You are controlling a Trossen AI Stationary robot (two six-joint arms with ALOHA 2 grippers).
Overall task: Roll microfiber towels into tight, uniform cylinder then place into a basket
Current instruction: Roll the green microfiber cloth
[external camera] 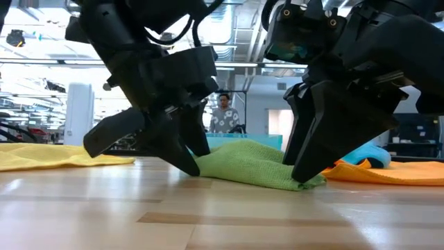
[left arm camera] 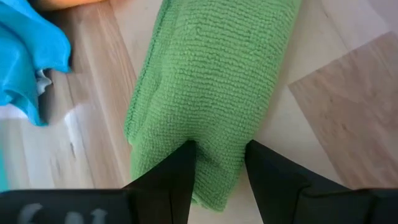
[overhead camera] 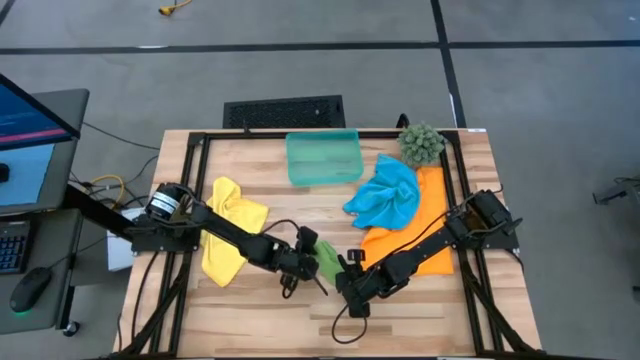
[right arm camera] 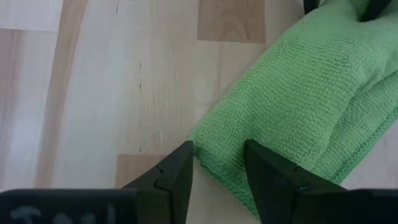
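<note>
The green towel [overhead camera: 328, 262] lies as a thick folded or rolled bundle on the wood near the table's front middle, its underside on the table [external camera: 263, 170]. My left gripper [left arm camera: 221, 165] is part open around its left end and my right gripper [right arm camera: 217, 162] around its right end. The teal basket [overhead camera: 323, 158] stands at the far middle. The yellow towel [overhead camera: 228, 225] lies crumpled at the left. The blue towel [overhead camera: 385, 195] lies bunched on the orange towel [overhead camera: 425, 240] at the right. My left gripper has the green towel's left end [left arm camera: 217, 140] between its two fingers, several layers thick. The fingers slant down from the table's left and point along the bundle. The bundle rests on the table. My right gripper straddles the towel's right end [right arm camera: 233, 140] near its edge, with cloth between the two fingers. They slant down from the table's right. That end lies on the wood, slack.
A spiky green plant ball [overhead camera: 421, 143] sits at the far right corner. Black frame rails [overhead camera: 190, 200] run along the table's sides and far edge. Bare wood [overhead camera: 400, 320] lies in front of the grippers. A person [external camera: 223, 111] stands in the room beyond the table.
</note>
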